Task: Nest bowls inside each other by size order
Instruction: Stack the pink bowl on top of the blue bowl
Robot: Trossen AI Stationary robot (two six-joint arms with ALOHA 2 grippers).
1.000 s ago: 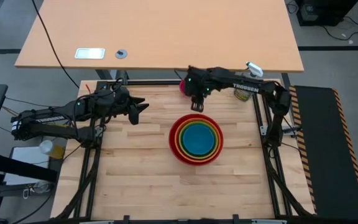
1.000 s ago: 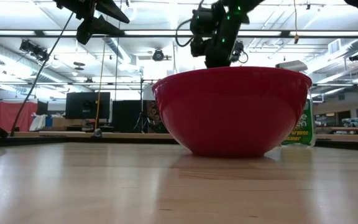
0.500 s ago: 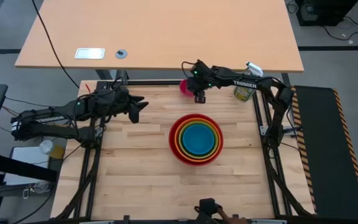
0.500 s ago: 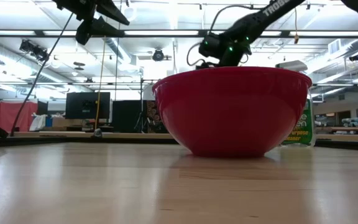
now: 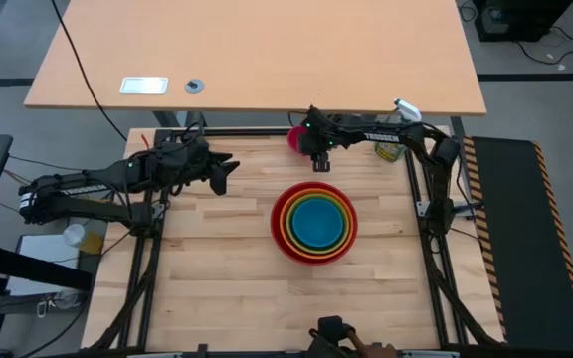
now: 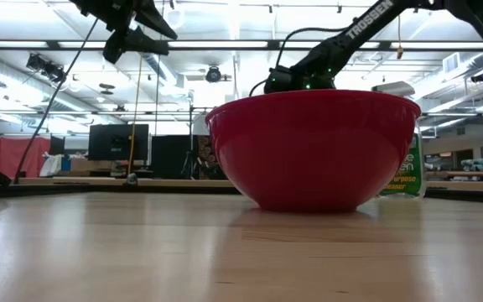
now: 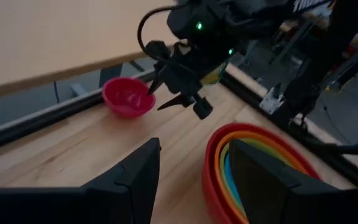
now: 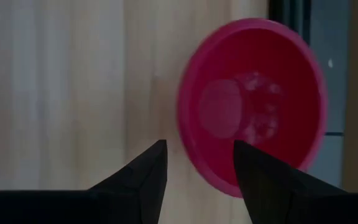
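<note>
Just beside the right gripper (image 5: 318, 162), whose fingers stand apart and empty, sits the small pink bowl (image 5: 296, 138) at the table's far edge. Nearer from it, well apart, the red bowl (image 5: 313, 223) holds orange, green and blue ones nested. Far off, the left gripper (image 5: 229, 169) hangs open.

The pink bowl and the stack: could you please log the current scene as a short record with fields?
Nested stack: red bowl holding orange, lime green and blue bowl
Left out: pink bowl, at the table's far edge
Right hand: open, beside the pink bowl, not gripping
Left hand: open, waiting over the table's left
</note>
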